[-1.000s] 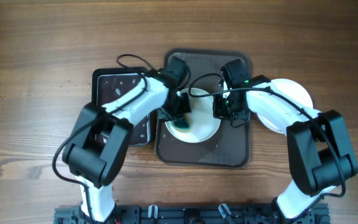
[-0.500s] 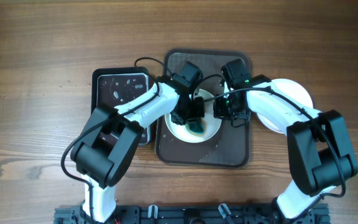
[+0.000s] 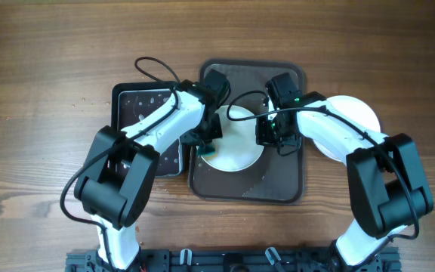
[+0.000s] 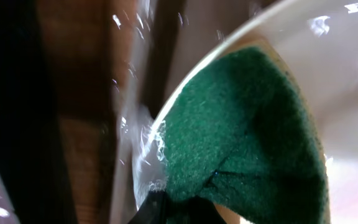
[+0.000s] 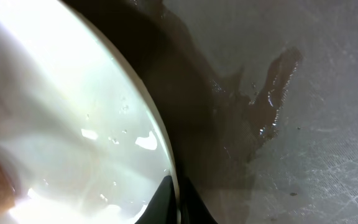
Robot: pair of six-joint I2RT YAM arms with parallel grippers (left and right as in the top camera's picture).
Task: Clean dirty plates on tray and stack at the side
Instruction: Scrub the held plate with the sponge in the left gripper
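Leftward since half a second ago, the left gripper (image 3: 206, 142) now works the left edge of the plate (image 3: 236, 145), mid-frame on the tray (image 3: 282, 189); the right gripper (image 3: 269, 134) pinches its right rim. Left wrist: jaws closed on the soft green sponge (image 4: 247, 137). Right wrist: the wet rim looks slippery and brittle, so a firm edge grip suits.

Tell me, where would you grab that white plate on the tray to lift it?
By its rim at the right edge, coming from the right. The white plate lies flat on the tray, so only its thin rim gives the jaws something to pinch. The right gripper sits at that edge, while the green sponge occupies the left.
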